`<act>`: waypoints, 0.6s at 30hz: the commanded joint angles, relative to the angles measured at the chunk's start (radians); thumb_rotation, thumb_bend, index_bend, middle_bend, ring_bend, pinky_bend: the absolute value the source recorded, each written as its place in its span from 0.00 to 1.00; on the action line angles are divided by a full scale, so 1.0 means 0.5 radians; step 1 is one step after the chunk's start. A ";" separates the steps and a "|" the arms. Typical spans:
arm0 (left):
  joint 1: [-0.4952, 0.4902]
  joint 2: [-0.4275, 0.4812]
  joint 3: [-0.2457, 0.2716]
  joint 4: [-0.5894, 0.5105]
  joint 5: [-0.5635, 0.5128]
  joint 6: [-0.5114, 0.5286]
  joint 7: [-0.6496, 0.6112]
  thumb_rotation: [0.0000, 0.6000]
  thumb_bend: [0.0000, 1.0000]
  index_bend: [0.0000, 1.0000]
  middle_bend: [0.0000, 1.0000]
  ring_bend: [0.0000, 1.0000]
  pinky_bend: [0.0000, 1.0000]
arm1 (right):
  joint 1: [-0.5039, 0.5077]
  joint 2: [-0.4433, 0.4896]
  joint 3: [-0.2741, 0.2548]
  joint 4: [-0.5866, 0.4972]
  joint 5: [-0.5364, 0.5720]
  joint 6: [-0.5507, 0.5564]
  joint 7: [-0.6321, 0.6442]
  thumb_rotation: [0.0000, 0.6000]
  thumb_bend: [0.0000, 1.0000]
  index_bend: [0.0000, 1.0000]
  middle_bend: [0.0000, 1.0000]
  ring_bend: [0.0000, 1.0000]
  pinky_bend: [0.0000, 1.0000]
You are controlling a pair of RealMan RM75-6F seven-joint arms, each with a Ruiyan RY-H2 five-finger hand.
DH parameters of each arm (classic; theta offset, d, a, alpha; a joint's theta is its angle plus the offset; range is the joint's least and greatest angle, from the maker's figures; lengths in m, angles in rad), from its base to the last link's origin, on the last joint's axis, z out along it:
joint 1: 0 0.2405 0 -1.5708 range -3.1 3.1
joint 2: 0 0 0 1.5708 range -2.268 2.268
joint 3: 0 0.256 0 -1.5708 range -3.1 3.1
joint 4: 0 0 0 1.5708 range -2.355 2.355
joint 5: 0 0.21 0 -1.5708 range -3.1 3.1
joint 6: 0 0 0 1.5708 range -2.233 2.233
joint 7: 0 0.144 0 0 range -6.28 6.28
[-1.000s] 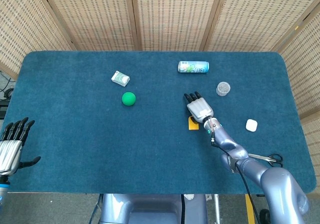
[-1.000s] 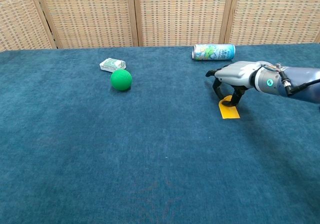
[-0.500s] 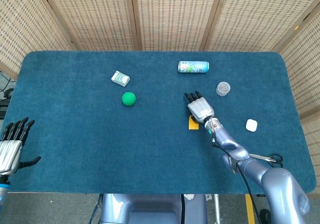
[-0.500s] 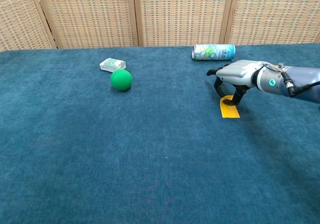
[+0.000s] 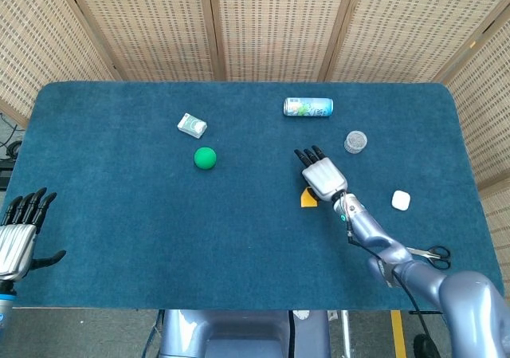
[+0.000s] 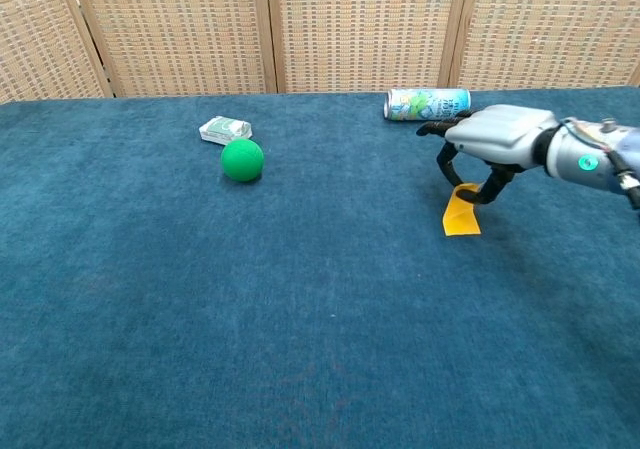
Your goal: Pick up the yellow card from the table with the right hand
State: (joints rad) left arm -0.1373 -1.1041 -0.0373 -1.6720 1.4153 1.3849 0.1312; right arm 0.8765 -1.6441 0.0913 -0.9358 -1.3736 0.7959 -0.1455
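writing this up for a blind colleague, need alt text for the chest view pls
The robot's right hand pinches the far end of a yellow card, tilting that end up off the blue table while the near edge looks still down. Behind the hand lies a drinks can on its side; to the left sit a green ball and a small white-green box.

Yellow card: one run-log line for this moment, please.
right hand: pinches yellow card, far end raised | near edge on table | left hand: open, idle

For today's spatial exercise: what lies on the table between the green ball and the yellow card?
Nothing: only bare blue cloth runs between the green ball and the yellow card, clearest in the chest view.
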 commanded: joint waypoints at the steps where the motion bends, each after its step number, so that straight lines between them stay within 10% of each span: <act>1: -0.002 0.004 0.001 -0.002 0.004 -0.005 -0.018 1.00 0.13 0.00 0.00 0.00 0.00 | -0.252 0.347 -0.215 -0.445 -0.365 0.540 0.000 1.00 0.57 0.62 0.00 0.00 0.00; 14: 0.011 0.011 0.017 0.009 0.049 0.023 -0.056 1.00 0.13 0.00 0.00 0.00 0.00 | -0.664 0.793 -0.486 -0.949 -0.858 1.334 -0.225 1.00 0.56 0.60 0.00 0.00 0.00; 18: 0.019 0.015 0.020 0.015 0.050 0.031 -0.077 1.00 0.13 0.00 0.00 0.00 0.00 | -0.726 0.824 -0.410 -0.953 -0.805 1.436 -0.238 1.00 0.32 0.19 0.00 0.00 0.00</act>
State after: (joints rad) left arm -0.1285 -1.0973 -0.0277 -1.6652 1.4408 1.4002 0.0943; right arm 0.5301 -1.2426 -0.1302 -1.4094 -1.7871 1.4953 -0.2577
